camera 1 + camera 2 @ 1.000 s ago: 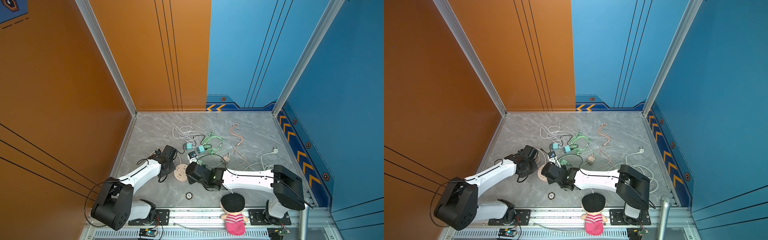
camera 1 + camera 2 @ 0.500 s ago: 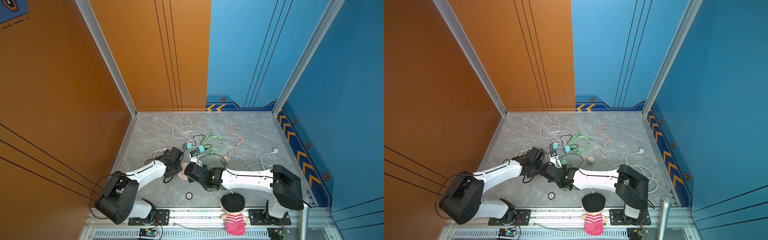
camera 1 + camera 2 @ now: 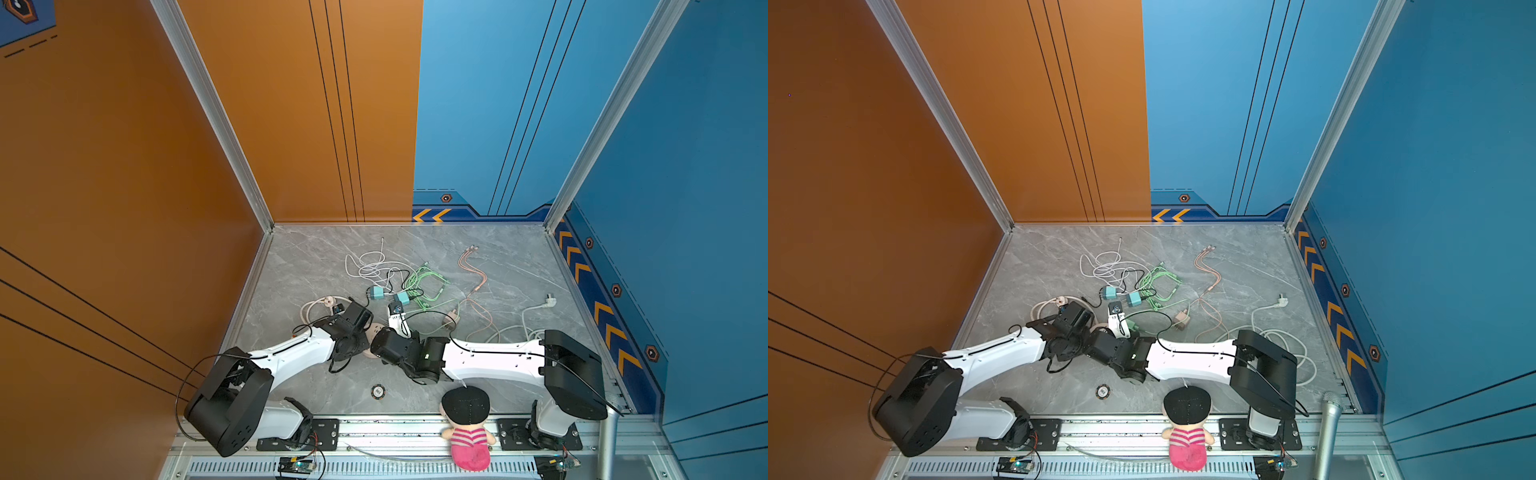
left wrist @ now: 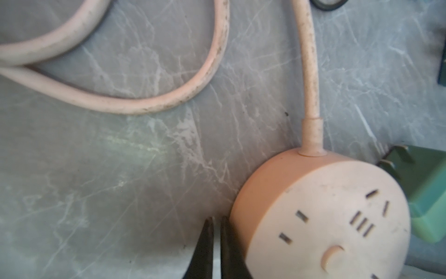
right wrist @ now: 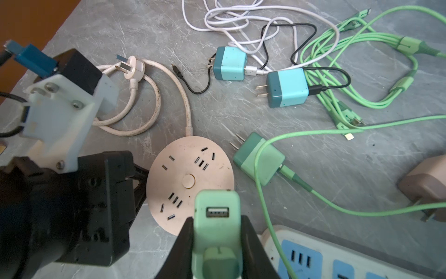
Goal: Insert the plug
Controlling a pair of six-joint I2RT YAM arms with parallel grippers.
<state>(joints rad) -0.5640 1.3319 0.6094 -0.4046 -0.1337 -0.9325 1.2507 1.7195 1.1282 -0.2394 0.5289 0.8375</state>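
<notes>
Evidently the left gripper [image 4: 216,221], jaws closed on nothing, rested against the side of the round socket [image 4: 321,217] to brace it, near the table's [image 3: 519,257] front edge, left of middle. The right gripper [image 5: 217,232] clamped the green plug [image 5: 216,207] over the socket's face, presumably prongs down. Those prongs were hidden under the plug's body, so their alignment with the slots [image 5: 200,164] could not be judged. In both top views the arms [image 3: 299,353] covered most of the socket.

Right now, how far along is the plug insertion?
Done: right gripper shut on the green charger; left gripper, shut, rests against the round socket. In hand: charger held over the socket's edge. Left: seating the prongs, which are hidden here.
</notes>
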